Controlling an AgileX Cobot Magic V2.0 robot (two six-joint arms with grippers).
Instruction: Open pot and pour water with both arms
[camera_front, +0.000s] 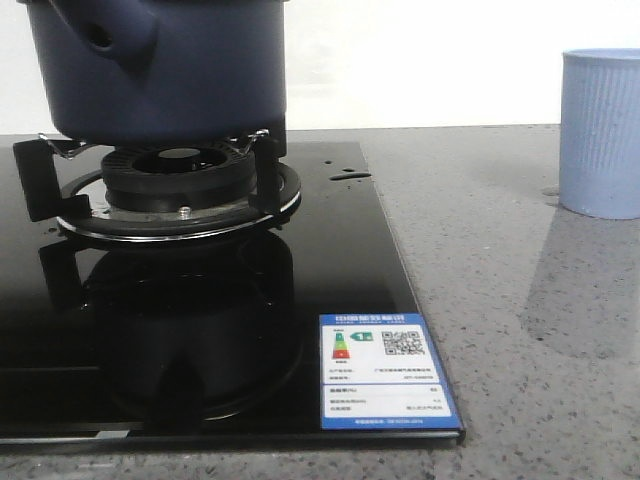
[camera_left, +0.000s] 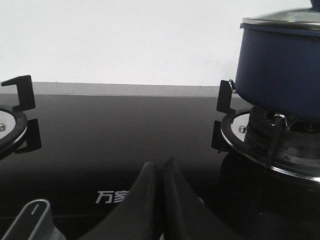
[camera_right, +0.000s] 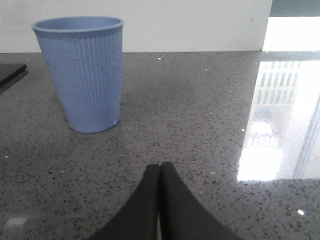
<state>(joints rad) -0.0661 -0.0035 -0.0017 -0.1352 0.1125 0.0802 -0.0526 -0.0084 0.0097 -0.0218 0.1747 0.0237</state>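
While your dark blue metal pot sits on the black gas burner with its glass lid on, your left gripper hangs low over the black glass hob, fingers pressed together and holding nothing. Your right gripper is likewise closed and empty above the speckled grey counter, near the upright ribbed light-blue plastic cup.

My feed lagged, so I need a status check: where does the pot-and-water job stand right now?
The lid sits on the blue pot, which stands on the burner. The blue cup stands upright on the counter. The left gripper and right gripper are both shut, holding nothing. This fits either a lid never lifted, or pouring finished and the lid put back; water drops on the hob settle neither.
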